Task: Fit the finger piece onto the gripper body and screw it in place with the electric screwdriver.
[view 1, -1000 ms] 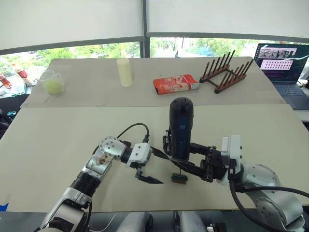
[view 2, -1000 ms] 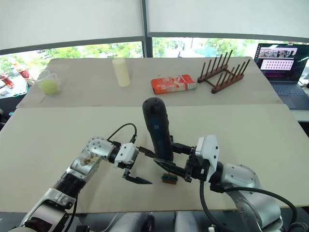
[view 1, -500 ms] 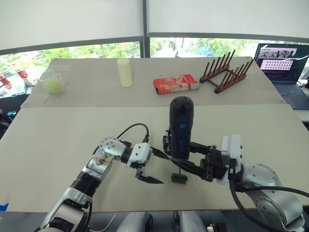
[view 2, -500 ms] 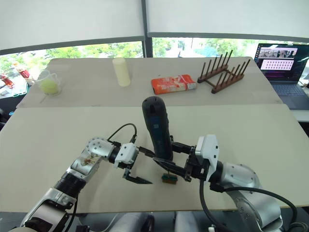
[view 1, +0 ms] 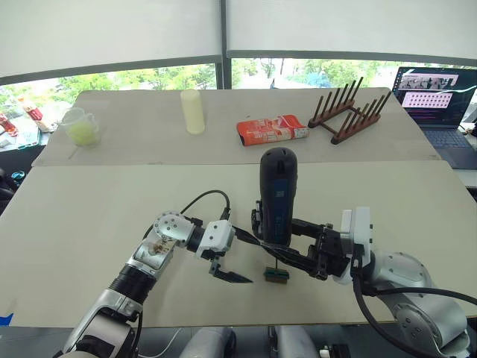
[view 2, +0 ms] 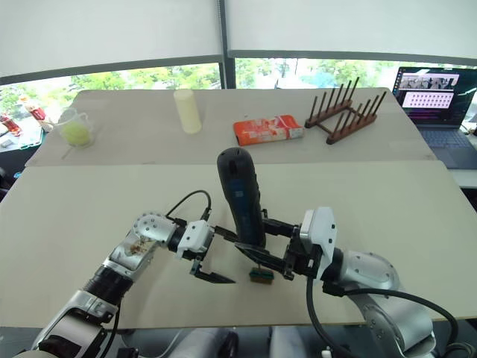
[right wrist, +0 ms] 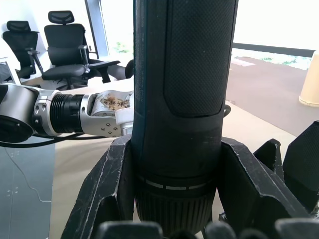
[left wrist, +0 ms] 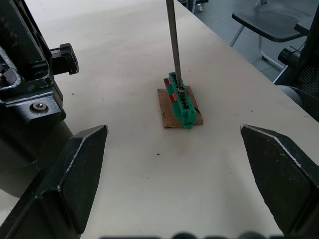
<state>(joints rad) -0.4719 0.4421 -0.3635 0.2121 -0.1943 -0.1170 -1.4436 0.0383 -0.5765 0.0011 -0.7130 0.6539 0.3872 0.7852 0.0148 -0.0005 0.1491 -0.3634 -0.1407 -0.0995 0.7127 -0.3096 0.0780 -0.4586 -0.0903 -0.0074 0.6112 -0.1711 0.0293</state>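
Clamping the upright electric screwdriver [view 1: 276, 195], the right gripper [view 1: 294, 245] sets its bit on the green block [left wrist: 180, 101]; left gripper [view 1: 232, 257] spread just beside, bare table [view 1: 89, 216] beyond it.

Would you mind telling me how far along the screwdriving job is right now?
Done: the right gripper is shut on the screwdriver, held upright. In hand: its bit rests on a small green block lying on brown card on the table, while the left gripper waits open just beside it. Left: I see no finger piece fitted, so fitting and screwing remain.
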